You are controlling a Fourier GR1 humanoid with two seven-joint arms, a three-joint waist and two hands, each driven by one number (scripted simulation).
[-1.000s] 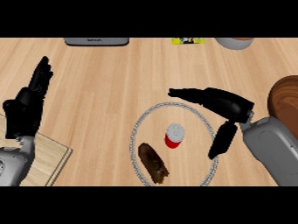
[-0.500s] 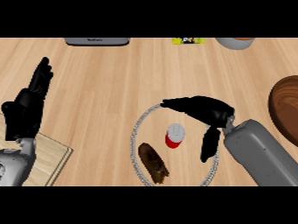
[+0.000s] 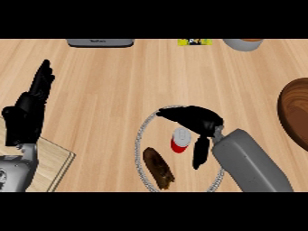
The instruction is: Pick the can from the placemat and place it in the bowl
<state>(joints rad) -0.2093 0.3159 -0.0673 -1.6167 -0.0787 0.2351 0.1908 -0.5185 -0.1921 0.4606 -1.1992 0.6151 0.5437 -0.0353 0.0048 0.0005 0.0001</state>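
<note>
The can (image 3: 179, 139), red with a white top, stands upright on the round placemat (image 3: 139, 145) in the lower middle of the frame, a little above the mat's centre. A brown oblong piece of food (image 3: 158, 167) lies on the same mat, just below and to the left of the can, apart from it.

The right hand (image 3: 195, 118) hangs over the can from the upper right. Its fingers (image 3: 167, 112) arch to the left above the can's top, and its thumb (image 3: 200, 154) points down just beside the can's right side. The hand is half open, cupped about the can but not closed round it. Whether any part of it touches the can cannot be told.

The wooden bowl (image 3: 305, 115) sits at the right edge of the frame, well apart from the mat, and nothing can be seen inside it.

The left hand (image 3: 27, 111) rests open at the left of the frame, fingers straight and pointing up, above a pale wooden board (image 3: 55, 159) in the lower left corner.

Along the top edge of the wooden counter (image 3: 149, 76) are a grey object (image 3: 100, 42), a small yellow and black item (image 3: 195, 42) and a grey cup (image 3: 243, 44), all cut off by the frame.
</note>
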